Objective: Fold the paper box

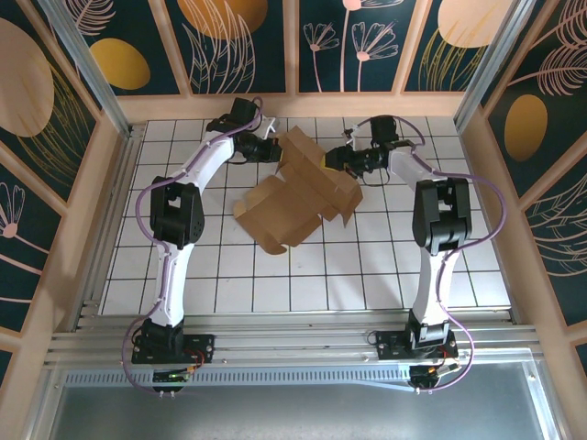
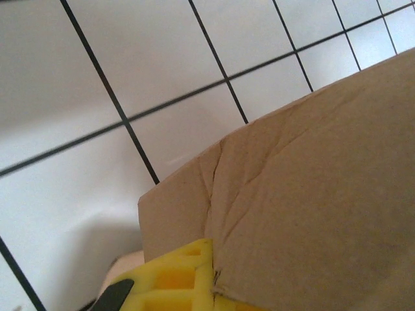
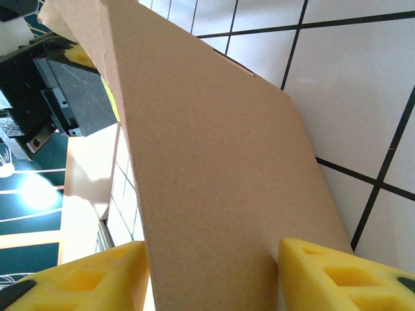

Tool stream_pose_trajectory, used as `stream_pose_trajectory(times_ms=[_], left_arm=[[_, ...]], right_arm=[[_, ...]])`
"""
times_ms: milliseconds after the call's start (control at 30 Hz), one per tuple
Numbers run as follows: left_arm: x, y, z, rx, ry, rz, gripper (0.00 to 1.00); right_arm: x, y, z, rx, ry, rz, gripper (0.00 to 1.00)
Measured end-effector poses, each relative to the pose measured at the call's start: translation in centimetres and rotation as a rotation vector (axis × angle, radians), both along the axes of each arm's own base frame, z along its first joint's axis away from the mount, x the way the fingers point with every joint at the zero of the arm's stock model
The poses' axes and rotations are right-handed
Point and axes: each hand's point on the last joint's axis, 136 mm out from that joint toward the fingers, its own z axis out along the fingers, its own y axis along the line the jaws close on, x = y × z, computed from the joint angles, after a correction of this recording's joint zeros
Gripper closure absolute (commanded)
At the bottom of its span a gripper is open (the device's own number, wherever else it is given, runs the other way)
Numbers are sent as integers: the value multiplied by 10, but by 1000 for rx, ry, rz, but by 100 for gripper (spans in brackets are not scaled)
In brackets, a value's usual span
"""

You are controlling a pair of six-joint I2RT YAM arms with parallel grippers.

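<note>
Pinching left gripper [image 1: 272,149]: clamped a paper box [image 1: 284,206] flap [image 2: 292,194], anchoring it upright.
Straddling right gripper [image 3: 214,269]: flanked a raised panel [image 3: 214,162] for folding; whether it gripped was unclear.

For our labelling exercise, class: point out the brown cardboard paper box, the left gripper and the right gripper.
brown cardboard paper box [image 1: 275,218], top view, flat near panel.
left gripper [image 1: 272,150], top view, fingertips at the far flap.
right gripper [image 3: 213,259], right wrist view, midway between yellow fingers.
</note>
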Motion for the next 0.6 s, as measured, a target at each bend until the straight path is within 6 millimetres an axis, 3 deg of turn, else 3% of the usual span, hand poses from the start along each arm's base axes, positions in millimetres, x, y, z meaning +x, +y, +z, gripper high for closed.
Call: stream_pose_trajectory(times_ms=[167,300,600], left_arm=[[-7,-4,-4,-48,81,39,100],[-19,-4,-26,-67,149,68,100],[-41,5,-34,-135,107,126,100]], right_arm=[[1,0,0,1,-4,-25,46],[0,2,-1,-3,-7,-31,46],[-8,18,7,-30,-55,3,44]])
